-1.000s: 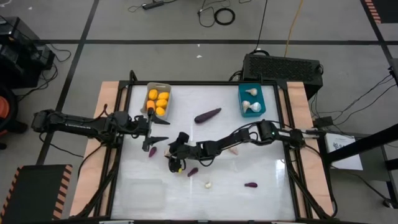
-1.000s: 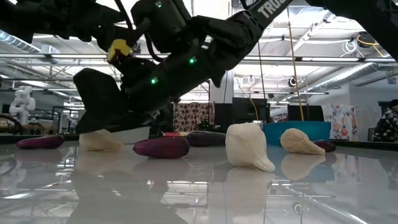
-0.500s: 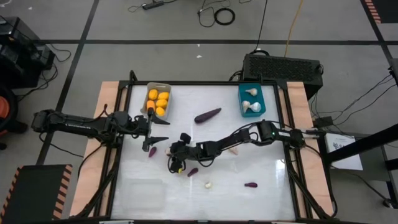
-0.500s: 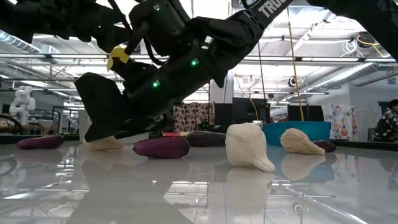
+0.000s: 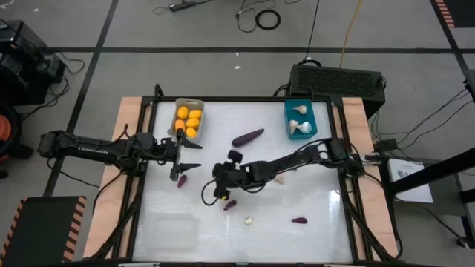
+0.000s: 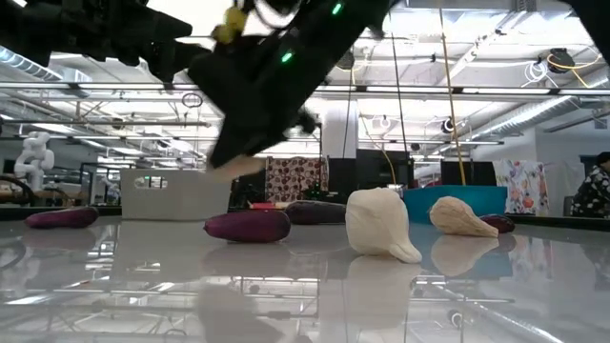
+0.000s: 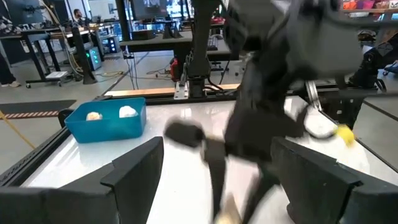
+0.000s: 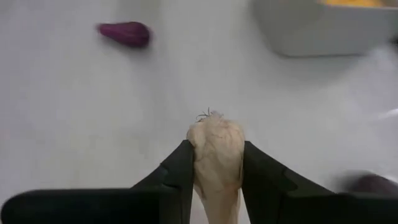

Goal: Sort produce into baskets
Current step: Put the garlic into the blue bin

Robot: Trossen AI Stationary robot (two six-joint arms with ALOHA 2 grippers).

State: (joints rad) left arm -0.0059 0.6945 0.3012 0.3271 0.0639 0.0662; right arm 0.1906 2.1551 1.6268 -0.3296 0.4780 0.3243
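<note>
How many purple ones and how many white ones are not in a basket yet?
purple eggplants: 5
garlic bulbs: 3, one of them held in the right gripper
total: 8

Both arms [image 5: 96, 147] are showing dark, jointed casings with white lettering; the right arm [image 5: 297, 158] is glowing with green lights behind its broad black fingers [image 8: 180, 180], beside a yellow tag [image 6: 232, 16].
</note>
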